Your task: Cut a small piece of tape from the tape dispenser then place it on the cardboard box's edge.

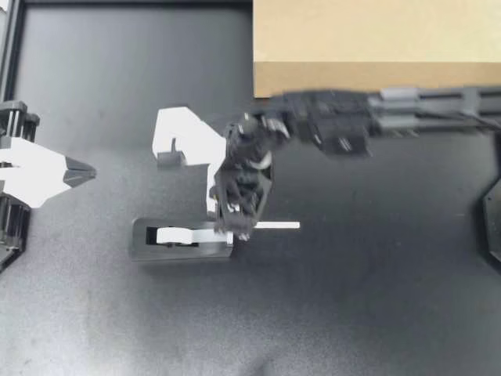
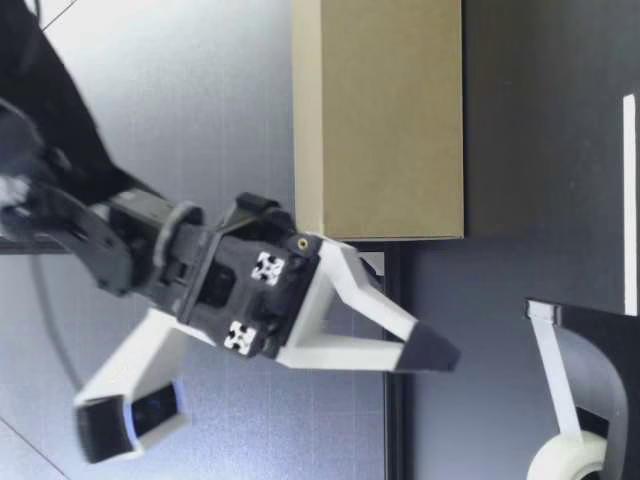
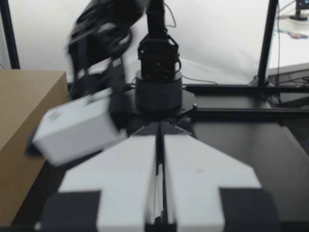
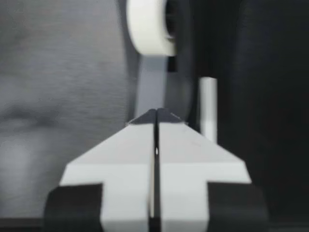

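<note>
dispenser: the dark grey tape dispenser point(image 1: 180, 249) sits near the middle of the black table point(image 1: 376, 305), well apart from the brown cardboard box point(image 1: 376, 39) at the far edge.
long axis: it runs across the table, from our left side to our right. the white tape roll point(image 1: 168, 235) is at the end toward our left arm, and the tape leads off toward our right.
right gripper: our right gripper point(image 1: 237, 229) points down over the dispenser's right-hand end with its fingers pressed together. we cannot tell whether any tape is nipped between the tips.
left gripper: our left gripper point(image 1: 90, 171) hangs at our left side of the table, closed on nothing, pointing toward the middle.
top view: a thin white strip point(image 1: 278, 225) sticks out past the right gripper, in line with the dispenser.
low view: it shows a gap, hidden from above, between the right gripper point(image 2: 435, 350) and the dispenser's top.
right wrist view: the roll point(image 4: 147, 26) lies straight ahead of the closed fingers.
</note>
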